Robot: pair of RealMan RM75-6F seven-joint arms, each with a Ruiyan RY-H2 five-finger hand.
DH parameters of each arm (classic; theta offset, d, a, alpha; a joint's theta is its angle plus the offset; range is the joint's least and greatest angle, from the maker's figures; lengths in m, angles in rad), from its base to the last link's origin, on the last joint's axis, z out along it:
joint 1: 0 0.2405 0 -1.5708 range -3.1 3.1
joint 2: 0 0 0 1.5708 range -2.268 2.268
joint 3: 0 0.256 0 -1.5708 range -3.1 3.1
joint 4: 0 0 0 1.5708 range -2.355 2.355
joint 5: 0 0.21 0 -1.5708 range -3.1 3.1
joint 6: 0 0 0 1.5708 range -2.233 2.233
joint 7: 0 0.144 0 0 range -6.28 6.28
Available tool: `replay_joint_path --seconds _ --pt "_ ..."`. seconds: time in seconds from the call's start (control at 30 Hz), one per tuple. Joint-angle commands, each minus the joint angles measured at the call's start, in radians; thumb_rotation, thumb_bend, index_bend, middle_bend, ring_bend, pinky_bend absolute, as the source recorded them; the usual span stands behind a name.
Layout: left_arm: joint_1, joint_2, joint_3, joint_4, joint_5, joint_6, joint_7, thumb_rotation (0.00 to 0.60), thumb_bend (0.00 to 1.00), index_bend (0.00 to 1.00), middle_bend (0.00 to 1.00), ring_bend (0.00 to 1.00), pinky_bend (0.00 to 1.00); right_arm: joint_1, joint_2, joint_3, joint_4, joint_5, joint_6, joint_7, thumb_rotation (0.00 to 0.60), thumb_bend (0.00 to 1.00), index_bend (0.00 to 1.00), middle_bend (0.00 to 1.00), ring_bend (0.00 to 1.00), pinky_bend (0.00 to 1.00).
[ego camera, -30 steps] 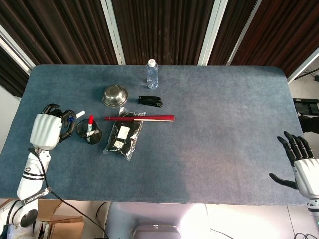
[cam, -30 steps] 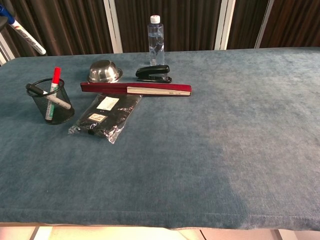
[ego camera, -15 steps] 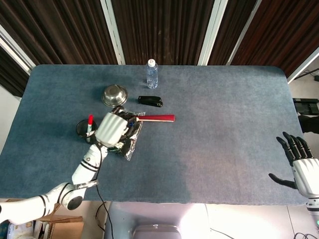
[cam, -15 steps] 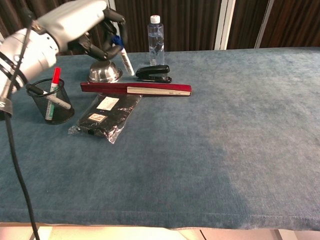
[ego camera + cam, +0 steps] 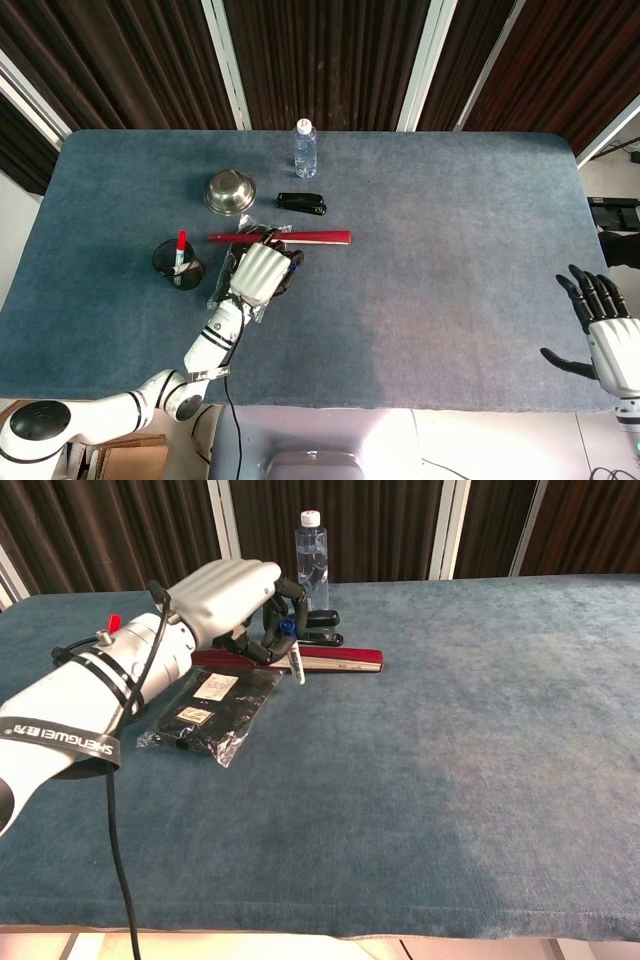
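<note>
Blue cloth covers the surface [image 5: 450, 250]. Left hand [image 5: 235, 600] hangs over the black packet [image 5: 205, 715], fingers curled around a marker [image 5: 293, 655], tip pointing down near the red box [image 5: 345, 659]. Right hand [image 5: 605, 335] idles at the right edge, fingers spread, holding nothing.

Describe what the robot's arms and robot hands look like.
The left robot hand has a glossy white shell with black fingers. Its white forearm carries black bands, "SENGWEI" lettering and a black cable. The right robot hand looks alike: white back, black fingers.
</note>
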Motion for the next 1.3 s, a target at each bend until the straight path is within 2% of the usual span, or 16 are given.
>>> replay_joint_path --seconds 0.03,0.13,0.23,0.43,0.53,0.67,0.77,0.9,1.07,1.3 --pt "0.007 0.009 0.004 -0.038 -0.035 -0.018 0.05 0.6 0.35 0.17 0.36 0.27 0.15 0.0 -0.001 0.0 0.001 -0.001 0.001 0.001 0.6 0.11 0.0 0.0 0.0 0.0" --pt "0.016 0.041 -0.003 -0.115 -0.072 -0.034 0.081 0.6 0.33 0.02 0.22 0.16 0.12 0.001 -0.002 -0.001 0.003 -0.004 0.002 0.002 0.6 0.11 0.0 0.0 0.0 0.0" --pt "0.027 0.097 -0.01 -0.218 -0.112 -0.048 0.131 0.6 0.32 0.0 0.13 0.08 0.08 0.002 -0.001 0.0 0.001 -0.004 0.001 0.001 0.6 0.11 0.0 0.0 0.0 0.0" --pt "0.088 0.252 -0.014 -0.418 -0.173 0.002 0.228 0.6 0.31 0.0 0.11 0.05 0.05 0.0 0.001 -0.002 0.004 0.0 -0.002 0.006 0.6 0.11 0.0 0.0 0.0 0.0" --pt "0.154 0.373 -0.004 -0.516 -0.216 0.056 0.272 0.6 0.31 0.0 0.11 0.06 0.04 -0.001 0.007 -0.004 0.004 0.011 -0.015 0.005 0.6 0.11 0.0 0.0 0.0 0.0" --pt "0.28 0.531 0.011 -0.592 -0.253 0.15 0.195 0.6 0.31 0.01 0.12 0.06 0.03 -0.002 0.008 -0.004 0.01 0.018 -0.019 0.016 0.6 0.11 0.0 0.0 0.0 0.0" --pt "0.365 0.63 0.048 -0.596 -0.244 0.177 0.099 0.6 0.31 0.02 0.12 0.05 0.03 0.002 0.005 -0.005 0.02 0.023 -0.031 0.024 0.6 0.11 0.0 0.0 0.0 0.0" --pt "0.473 0.71 0.112 -0.569 -0.197 0.214 -0.05 0.6 0.31 0.03 0.11 0.05 0.02 0.01 -0.005 -0.009 0.023 0.011 -0.041 0.024 0.6 0.11 0.0 0.0 0.0 0.0" --pt "0.604 0.733 0.194 -0.509 -0.107 0.333 -0.144 0.6 0.31 0.04 0.12 0.05 0.01 0.02 -0.013 -0.006 0.028 0.006 -0.047 0.029 0.6 0.11 0.0 0.0 0.0 0.0" --pt "0.748 0.698 0.268 -0.492 0.001 0.507 -0.161 0.6 0.31 0.04 0.12 0.05 0.01 0.031 -0.028 -0.013 0.025 -0.018 -0.051 0.019 0.6 0.11 0.0 0.0 0.0 0.0"
